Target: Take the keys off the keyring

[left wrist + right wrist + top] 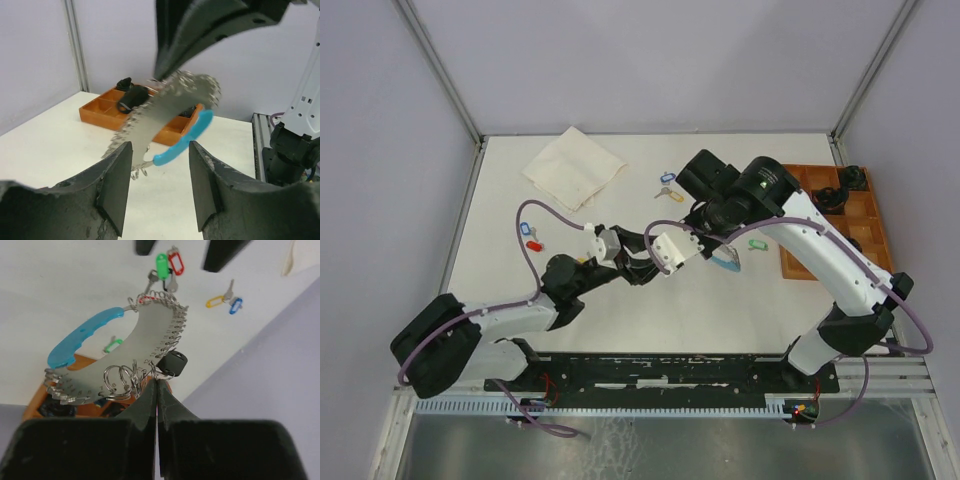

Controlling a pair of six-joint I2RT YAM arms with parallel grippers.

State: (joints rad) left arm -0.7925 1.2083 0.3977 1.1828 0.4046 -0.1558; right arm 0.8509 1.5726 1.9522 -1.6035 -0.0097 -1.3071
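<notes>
The keyring [145, 335] is a curved silvery band edged with small rings, joined to a light-blue piece [80, 337]. My right gripper [157, 385] is shut on its near edge and holds it above the table. A black item in the tray behind shows beside the grip. Green- and red-tagged keys [167, 264] sit at the keyring's far end; I cannot tell whether they hang from it. My left gripper [157, 185] is open, and the keyring [165, 107] hangs just ahead of its jaws, untouched. In the top view the keyring [725, 258] shows to the right and front of the right gripper [712, 235] [695, 252].
Loose tagged keys lie on the table: yellow and blue [668, 187], blue and red [530, 236], green [757, 244]. A folded cloth [573, 167] lies at the back left. An orange compartment tray [835, 230] with black items stands at the right.
</notes>
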